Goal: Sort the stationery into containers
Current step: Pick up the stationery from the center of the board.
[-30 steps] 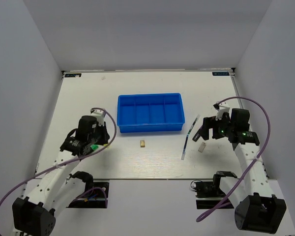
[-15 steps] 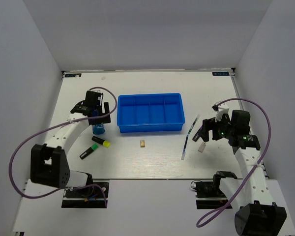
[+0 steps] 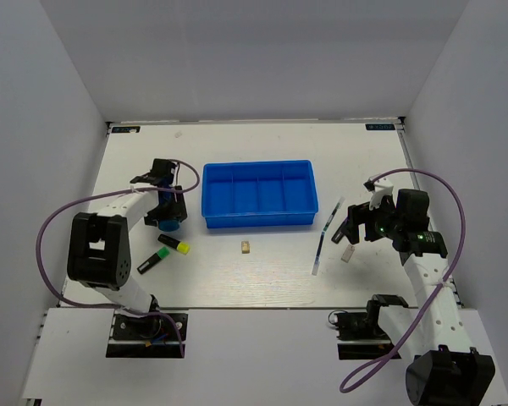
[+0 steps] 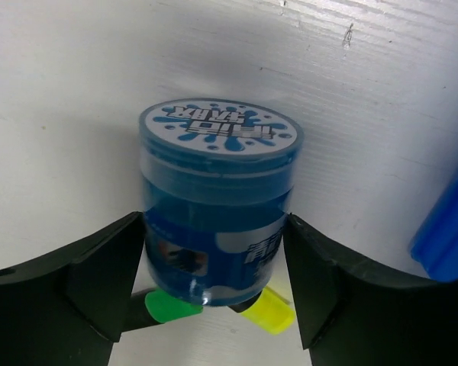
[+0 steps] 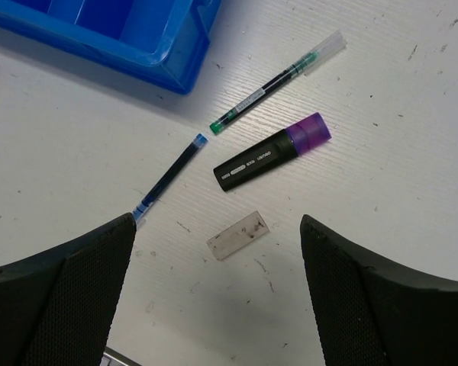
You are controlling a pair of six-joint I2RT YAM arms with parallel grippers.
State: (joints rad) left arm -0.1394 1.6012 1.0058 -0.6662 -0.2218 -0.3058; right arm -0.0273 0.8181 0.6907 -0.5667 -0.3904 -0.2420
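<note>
The blue round roll [image 4: 217, 202] stands upright between the fingers of my left gripper [image 4: 214, 267], and both black pads press its sides. In front of it lie two dark markers, one with a green cap [image 4: 168, 307], one with a yellow cap [image 4: 271, 309]. From above, the roll [image 3: 169, 222] is left of the blue tray [image 3: 258, 222]. My right gripper [image 5: 217, 252] hangs open over the pale grey block [image 5: 239, 235]. Beside it lie the blue-tipped pen [image 5: 168, 178] and a purple-capped black marker [image 5: 269, 152]. The tan block [image 3: 247, 247] lies in front of the tray.
A thin green-tipped pen [image 5: 278, 78] lies near the tray's right corner [image 5: 175, 72]. The two markers [image 3: 162, 252] rest on the table just in front of the left gripper. White walls close in the table on the left, back and right.
The left arm came down to the roll; its jaws opened wide, then closed in on the roll's sides. The right arm stayed put.
</note>
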